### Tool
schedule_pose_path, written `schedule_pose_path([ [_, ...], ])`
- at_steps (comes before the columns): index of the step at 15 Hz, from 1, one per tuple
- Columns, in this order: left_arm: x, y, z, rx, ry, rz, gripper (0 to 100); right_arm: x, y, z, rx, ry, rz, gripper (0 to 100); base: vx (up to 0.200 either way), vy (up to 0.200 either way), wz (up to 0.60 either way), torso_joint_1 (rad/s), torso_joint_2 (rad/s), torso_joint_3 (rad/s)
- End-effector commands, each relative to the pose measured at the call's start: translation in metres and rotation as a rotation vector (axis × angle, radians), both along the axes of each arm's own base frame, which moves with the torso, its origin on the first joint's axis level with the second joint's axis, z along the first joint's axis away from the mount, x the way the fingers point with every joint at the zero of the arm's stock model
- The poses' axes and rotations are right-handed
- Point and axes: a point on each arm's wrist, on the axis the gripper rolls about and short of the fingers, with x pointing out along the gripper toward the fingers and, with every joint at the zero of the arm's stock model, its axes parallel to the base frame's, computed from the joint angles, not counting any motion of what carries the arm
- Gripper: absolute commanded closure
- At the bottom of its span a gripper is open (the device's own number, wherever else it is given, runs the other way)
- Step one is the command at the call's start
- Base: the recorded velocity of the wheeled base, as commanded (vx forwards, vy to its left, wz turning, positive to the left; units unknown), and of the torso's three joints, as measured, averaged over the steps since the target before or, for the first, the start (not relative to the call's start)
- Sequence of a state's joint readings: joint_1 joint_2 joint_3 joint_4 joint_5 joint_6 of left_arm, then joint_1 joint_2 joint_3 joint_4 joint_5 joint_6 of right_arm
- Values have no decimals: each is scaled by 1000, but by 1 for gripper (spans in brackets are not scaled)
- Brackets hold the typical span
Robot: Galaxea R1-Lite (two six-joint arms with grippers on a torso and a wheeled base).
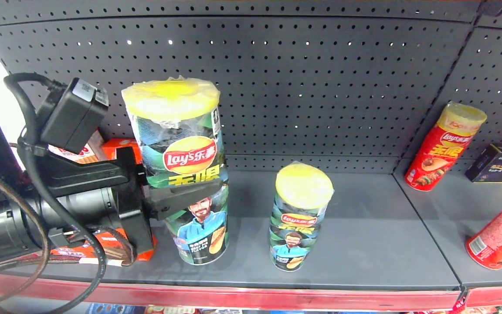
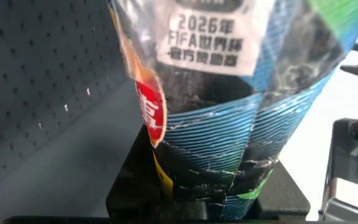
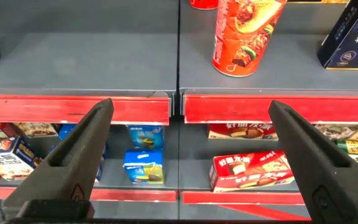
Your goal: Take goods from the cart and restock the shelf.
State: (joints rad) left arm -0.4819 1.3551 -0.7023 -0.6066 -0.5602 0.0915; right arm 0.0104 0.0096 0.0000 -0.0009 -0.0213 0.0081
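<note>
Head view: green can [image 1: 177, 144] is clamped in the left pincer [image 1: 185, 194] at the front-left of the shelf [image 1: 364, 244], beside a second can [image 1: 299, 218]; placing is judged in hand. Left wrist view: touchdown unconfirmed, so lowering before release is called for. Right wrist view: right pincer [image 3: 191, 106] is seen apart, empty.

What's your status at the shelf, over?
Left gripper shut on green chip can, upright over the shelf. Right gripper open, empty. Second green can stands beside, apart.

Four cans [image 1: 181, 131], perhaps two orange boxes [image 1: 119, 147]
</note>
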Motion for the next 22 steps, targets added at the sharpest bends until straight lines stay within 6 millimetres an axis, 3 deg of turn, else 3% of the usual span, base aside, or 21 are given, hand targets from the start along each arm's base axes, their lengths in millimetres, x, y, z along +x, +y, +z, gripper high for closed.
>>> schedule_pose_path([
  [1, 8, 10, 5, -3, -3, 56, 100, 0, 0, 0, 0, 2, 0, 0, 0, 0, 0, 0, 0, 0],
  [4, 18, 3, 6, 3, -5, 65, 100, 0, 0, 0, 0, 2, 0, 0, 0, 0, 0, 0, 0, 0],
  [6, 57, -10, 9, 44, -95, 319, 100, 0, 0, 0, 0, 2, 0, 0, 0, 0, 0, 0, 0, 0],
  [7, 68, -16, 9, 26, -112, 315, 100, 0, 0, 0, 0, 2, 0, 0, 0, 0, 0, 0, 0, 0],
  [8, 81, -26, 8, -9, -140, 280, 100, 0, 0, 0, 0, 2, 0, 0, 0, 0, 0, 0, 0, 0],
  [11, 80, -42, 9, -29, -140, 99, 100, 0, 0, 0, 0, 2, 0, 0, 0, 0, 0, 0, 0, 0],
  [13, 92, -53, 0, -2, -90, 26, 100, 0, 0, 0, 0, 2, 0, 0, 0, 0, 0, 0, 0, 0],
  [18, 120, -64, -22, 21, -34, -98, 100, 0, 0, 0, 0, 2, 0, 0, 0, 0, 0, 0, 0, 0],
  [22, 146, -80, -27, 12, -39, -104, 100, 0, 0, 0, 0, 2, 0, 0, 0, 0, 0, 0, 0, 0],
])
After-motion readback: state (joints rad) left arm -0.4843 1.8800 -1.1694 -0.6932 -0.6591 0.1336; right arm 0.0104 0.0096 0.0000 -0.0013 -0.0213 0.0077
